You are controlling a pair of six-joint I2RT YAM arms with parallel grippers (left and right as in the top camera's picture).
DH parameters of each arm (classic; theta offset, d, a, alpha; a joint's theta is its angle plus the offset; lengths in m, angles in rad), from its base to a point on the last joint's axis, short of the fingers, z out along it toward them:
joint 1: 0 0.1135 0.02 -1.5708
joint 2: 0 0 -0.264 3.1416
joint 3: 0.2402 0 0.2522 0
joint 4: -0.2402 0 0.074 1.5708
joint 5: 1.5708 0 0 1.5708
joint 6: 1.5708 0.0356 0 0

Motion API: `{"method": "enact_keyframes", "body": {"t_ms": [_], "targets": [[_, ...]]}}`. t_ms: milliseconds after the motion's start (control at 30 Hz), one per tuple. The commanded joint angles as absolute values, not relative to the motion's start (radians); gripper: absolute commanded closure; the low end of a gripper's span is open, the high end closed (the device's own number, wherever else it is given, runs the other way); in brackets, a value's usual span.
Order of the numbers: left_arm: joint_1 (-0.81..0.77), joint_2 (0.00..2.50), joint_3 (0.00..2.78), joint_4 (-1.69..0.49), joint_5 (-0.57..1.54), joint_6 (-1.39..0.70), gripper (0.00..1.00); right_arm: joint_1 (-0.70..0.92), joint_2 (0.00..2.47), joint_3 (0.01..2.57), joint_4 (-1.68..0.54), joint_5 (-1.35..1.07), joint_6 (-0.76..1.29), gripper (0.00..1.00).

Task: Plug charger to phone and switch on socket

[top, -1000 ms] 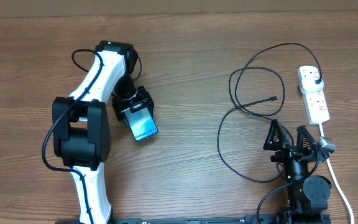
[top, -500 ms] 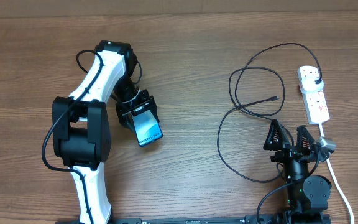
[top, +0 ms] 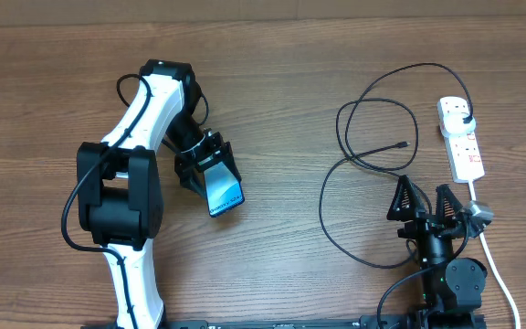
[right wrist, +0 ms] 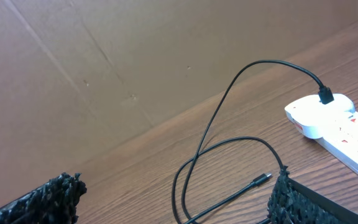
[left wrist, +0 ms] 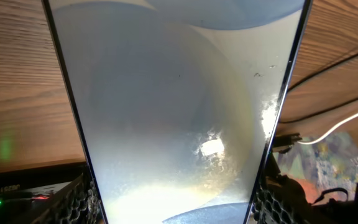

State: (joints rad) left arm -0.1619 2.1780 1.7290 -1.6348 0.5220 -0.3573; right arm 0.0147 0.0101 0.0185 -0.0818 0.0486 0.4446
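My left gripper (top: 210, 174) is shut on the phone (top: 224, 191), blue screen up, at the table's left centre. In the left wrist view the phone's pale screen (left wrist: 179, 112) fills the frame between the fingers. The charger (top: 354, 174) lies in black loops at the right, its connector tip (top: 403, 144) free on the wood and its plug (top: 465, 120) in the white socket (top: 461, 137). My right gripper (top: 424, 203) is open and empty, just below the loops. In the right wrist view the connector tip (right wrist: 263, 178) lies between its fingers, the socket (right wrist: 337, 121) to the right.
The socket's white cord (top: 498, 265) runs down the right edge past my right arm. A cardboard wall (right wrist: 104, 68) stands behind the table's far edge.
My left gripper has carried the phone down and to the right, turning it slightly. The right arm, charger and socket have not moved.
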Motion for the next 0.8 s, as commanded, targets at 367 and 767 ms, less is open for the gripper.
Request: {"method": "enact_keyframes", "body": {"t_ms": [367, 767], "targets": [[-0.164, 2.18, 1.757, -1.645, 0.623, -0.313, 0.54, 0.012, 0.003, 0.008, -0.054, -0.389, 1.033, 0.0], [-0.164, 2.18, 1.757, -1.644, 0.629, -0.313, 0.54, 0.012, 0.003, 0.009, -0.019, -0.499, 1.087, 0.01]]}}
